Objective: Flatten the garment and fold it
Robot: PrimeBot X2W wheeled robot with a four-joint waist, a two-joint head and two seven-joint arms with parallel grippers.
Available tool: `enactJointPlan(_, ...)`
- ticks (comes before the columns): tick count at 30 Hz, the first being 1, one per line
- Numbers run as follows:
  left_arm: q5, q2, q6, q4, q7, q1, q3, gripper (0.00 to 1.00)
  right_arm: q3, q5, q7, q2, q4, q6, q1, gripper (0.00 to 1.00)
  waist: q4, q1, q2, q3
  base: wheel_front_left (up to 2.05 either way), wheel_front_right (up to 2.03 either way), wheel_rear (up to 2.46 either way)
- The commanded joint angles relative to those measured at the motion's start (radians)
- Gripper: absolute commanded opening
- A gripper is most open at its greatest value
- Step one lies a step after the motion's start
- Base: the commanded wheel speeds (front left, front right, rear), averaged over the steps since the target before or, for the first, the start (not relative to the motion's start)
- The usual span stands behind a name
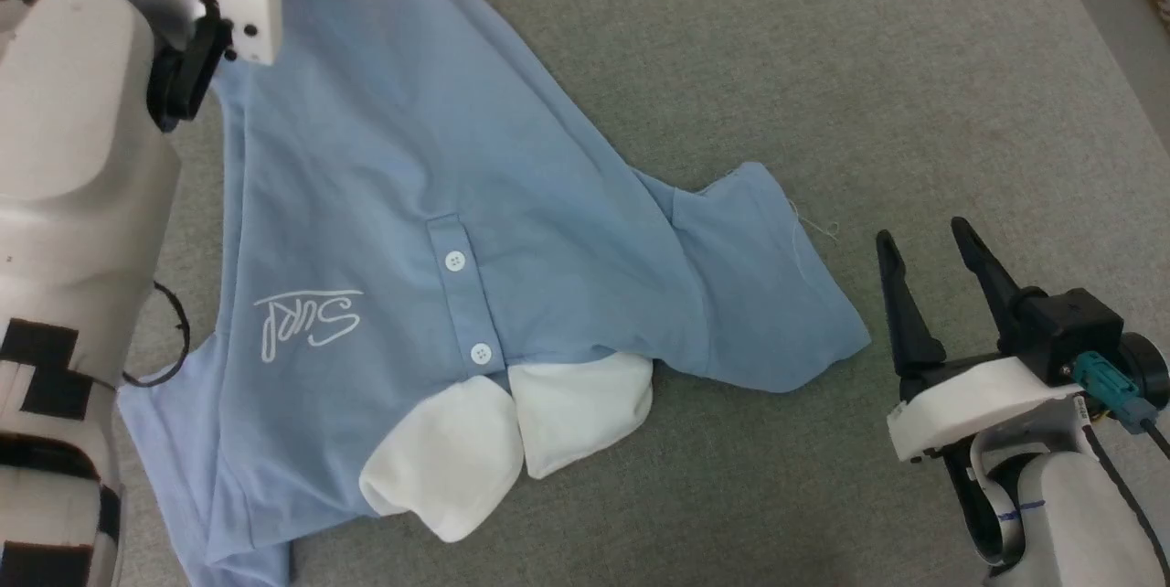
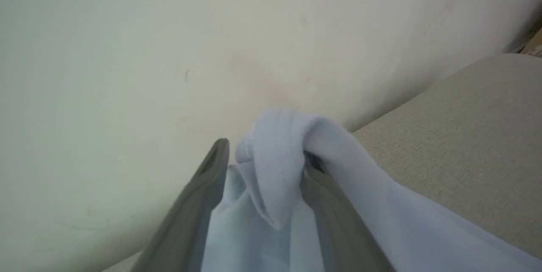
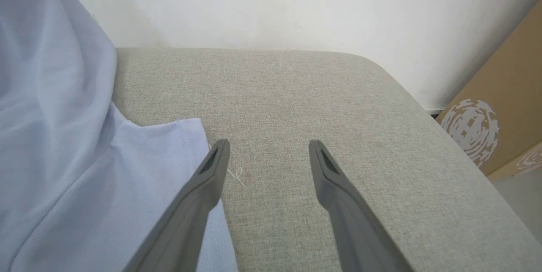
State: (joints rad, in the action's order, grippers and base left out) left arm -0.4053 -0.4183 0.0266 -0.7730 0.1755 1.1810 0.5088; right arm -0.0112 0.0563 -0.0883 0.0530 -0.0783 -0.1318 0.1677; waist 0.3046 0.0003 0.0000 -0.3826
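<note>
Garment [image 2: 275, 170] drapes parted left jaws; right jaws wide.

left arm [image 1: 73, 157]: pale shell, black square markings | fingers [image 1: 905, 313]: long, dark, tapered | right wrist [image 1: 987, 395] — teal connector [image 1: 1101, 377]

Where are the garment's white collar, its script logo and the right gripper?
white collar [image 1: 439, 464]: head view, middle of the nearer white flap.
script logo [image 1: 311, 322]: head view, middle of the white lettering on the blue cloth.
right gripper [image 1: 923, 235]: head view, midway between its spread fingertips.
</note>
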Motion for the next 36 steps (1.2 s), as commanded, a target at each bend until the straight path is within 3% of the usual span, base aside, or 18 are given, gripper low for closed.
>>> enactJointPlan(1, 0.006, 0.007, 0.015, -0.028, -0.026, 0.009, 0.008, 1.00, 0.008, 0.009, -0.012, -0.003, -0.002, 0.001, 0.020, 1.00, 0.011, -0.0003, 0.0000, -0.015, 0.00, 0.00, 0.00)
enactJointPlan(10, -0.044, 0.047, 0.065, -0.093, -0.203, -0.044, 0.000, 1.00, -0.031, -0.033, 0.000, -0.003, 0.007, 0.001, 0.007, 1.00, -0.084, -0.0003, 0.0000, 0.073, 0.00, 0.00, 0.00)
enactJointPlan(18, -0.114, 0.055, 0.066, -0.043, -0.352, -0.137, -0.057, 1.00, -0.080, -0.065, 0.043, 0.006, 0.036, 0.001, -0.034, 1.00, -0.188, -0.0003, 0.0000, 0.175, 0.00, 0.00, 0.00)
enactJointPlan(23, -0.154, 0.038, 0.022, 0.084, -0.415, -0.290, -0.112, 1.00, -0.107, -0.063, 0.075, 0.027, 0.060, 0.001, -0.080, 1.00, -0.260, -0.0003, 0.0000, 0.236, 0.00, 0.00, 0.00)
enactJointPlan(31, -0.193, 0.000, -0.119, 0.430, -0.434, -0.691, -0.207, 1.00, -0.123, -0.051, 0.113, 0.032, 0.092, 0.001, -0.147, 1.00, -0.342, -0.0003, 0.0000, 0.287, 0.00, 0.00, 0.00)
enactJointPlan(36, -0.183, -0.002, -0.188, 0.611, -0.434, -0.927, -0.201, 1.00, -0.114, -0.042, 0.114, 0.027, 0.091, 0.001, -0.169, 1.00, -0.365, -0.0003, 0.0000, 0.299, 0.00, 0.00, 0.00)
